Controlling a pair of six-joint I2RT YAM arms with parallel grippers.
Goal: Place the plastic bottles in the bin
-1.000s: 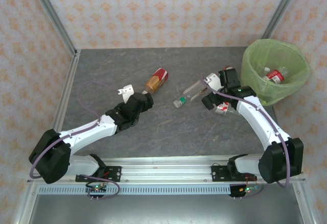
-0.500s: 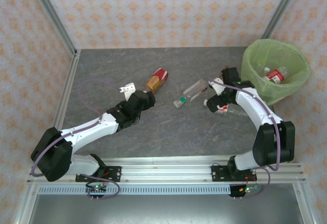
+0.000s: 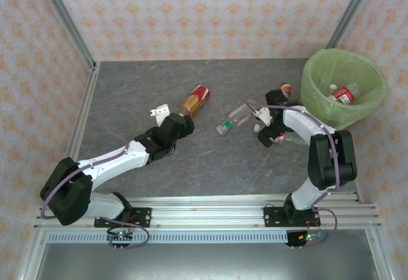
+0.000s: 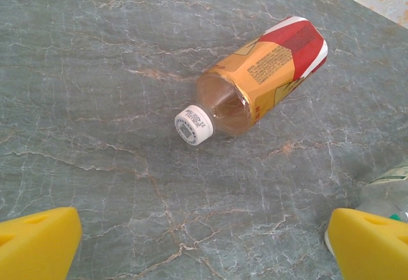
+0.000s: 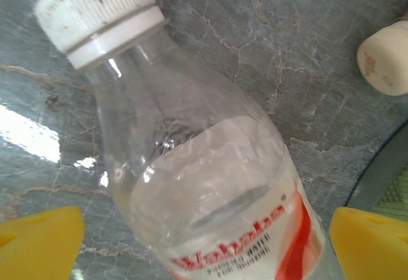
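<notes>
The left arm lies low over the grey stone-patterned worktop (image 3: 140,82), reaching slantwise from its base toward the far side, well to the left of the bin (image 3: 312,69). The left gripper (image 4: 204,248) is released, its yellow fingertips (image 4: 38,242) spread wide with only bare worktop between them. Just beyond it an orange-and-red-labelled bottle (image 4: 255,82) lies on its side, white cap turned toward the gripper. The right arm is folded sharply: its elbow stands on the near side of the bin, and its forearm runs back along the bin's left side with the wrist bent down. The right gripper (image 5: 204,242) is also released, its jaws standing wide on either side of a clear water bottle (image 5: 210,184) with a white cap and red lettering, which lies on the worktop just left of the bin. Further left of the bin lies a green-capped bottle (image 3: 223,128). Inside the lime-green-lined bin a red-labelled bottle (image 3: 344,94) lies among other clear ones.
</notes>
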